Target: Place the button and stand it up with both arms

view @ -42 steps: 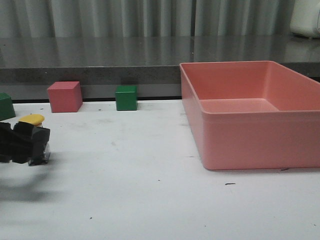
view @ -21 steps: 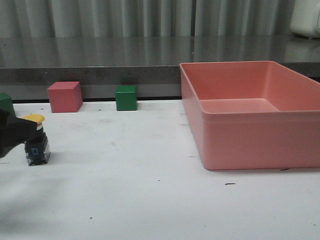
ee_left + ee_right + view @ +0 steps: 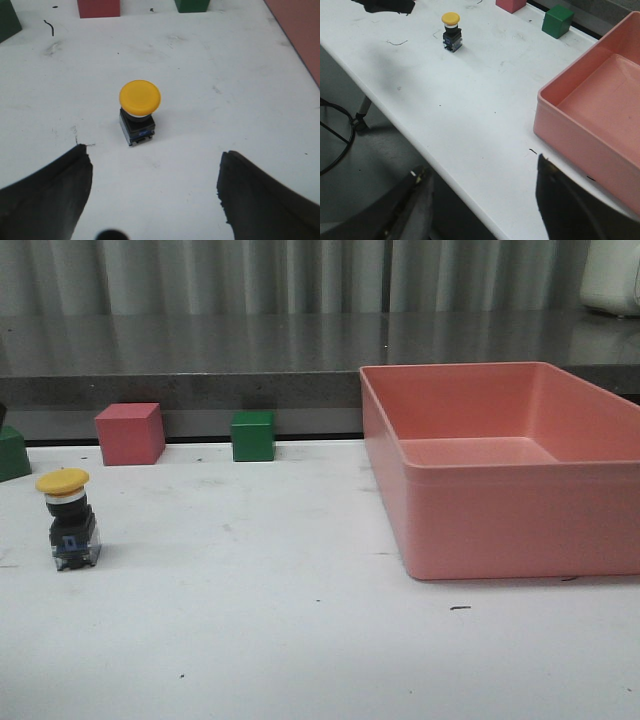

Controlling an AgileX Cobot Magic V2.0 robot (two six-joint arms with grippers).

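Left claw (image 3: 152, 192): open; its two dark, blurred fingers (image 3: 47, 195) fill the lower corners of the left wrist frame, spread wide, nothing between them. It sits apart from the button, which shows at mid-frame beyond the gap.
Right claw (image 3: 482, 210): open and holding nothing; dark fingers (image 3: 570, 210) at the lower edge of the right wrist frame, over the bench edge, well apart from the button.
Bench (image 3: 300, 640): white top with small dark scuffs and specks; it spans the lower half of the front frame.
Button (image 3: 69, 520): stands upright on the bench at the left of the front frame, yellow mushroom cap on top, black collar under it, black-and-clear base with blue bits touching the bench. Nothing touches it. In the right wrist frame it is in the upper left (image 3: 451, 31).
Pink bin (image 3: 505, 465): big open salmon-pink tray at the right of the front frame, resting on the bench, well apart from the button; no contents visible inside.
Green cube at left edge (image 3: 12, 452): partly cut off by the frame, behind the button.
Pink cube (image 3: 130, 433): at the bench's far edge, upper left of the front frame.
Green cube (image 3: 252, 435): at the far edge, right of the pink cube, apart from it.
Grey ledge (image 3: 200, 360): runs behind the bench across the frame.
Curtain (image 3: 300, 270): grey folds along the top.
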